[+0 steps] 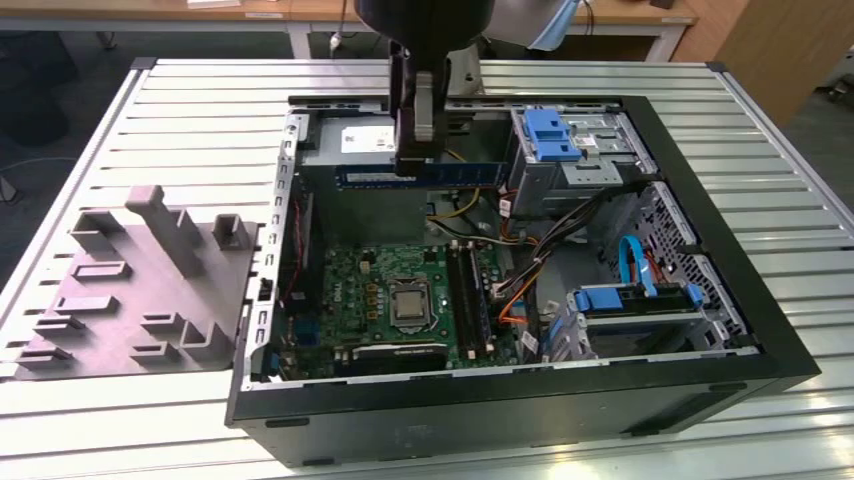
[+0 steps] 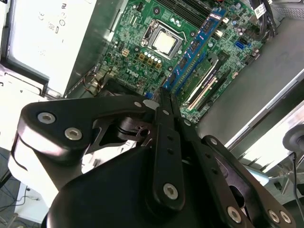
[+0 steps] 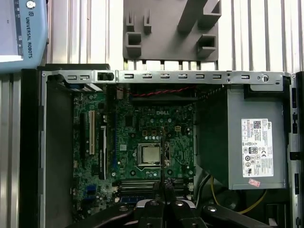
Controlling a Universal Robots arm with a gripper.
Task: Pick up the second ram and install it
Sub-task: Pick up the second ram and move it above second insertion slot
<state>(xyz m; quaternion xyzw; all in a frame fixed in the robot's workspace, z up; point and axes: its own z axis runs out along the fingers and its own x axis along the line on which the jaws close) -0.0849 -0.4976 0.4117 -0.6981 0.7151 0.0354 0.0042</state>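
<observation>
In the exterior view my gripper [image 1: 416, 160] hangs over the back part of the open computer case [image 1: 747, 330], shut on the second ram [image 1: 467, 173]. The stick is blue-green, lies level and juts out on both sides of the fingers. It is held well above the motherboard [image 1: 360, 290]. The long memory slots [image 1: 467, 290] run beside the silver processor socket [image 1: 404, 305], below and nearer than the stick. In the second wrist view the fingers [image 2: 167, 123] are pressed together above the blue slots [image 2: 194, 47]. In the first wrist view the gripper [image 3: 164, 187] sits over the slots [image 3: 137, 184].
A grey moulded fixture [image 1: 147, 290] lies on the slatted metal table at the exterior view's left. Inside the case are the power supply [image 3: 251, 142], blue drive brackets [image 1: 550, 135], a blue-railed drive [image 1: 641, 300] and loose cables [image 1: 534, 250]. A green stick [image 2: 202, 78] lies along one slot.
</observation>
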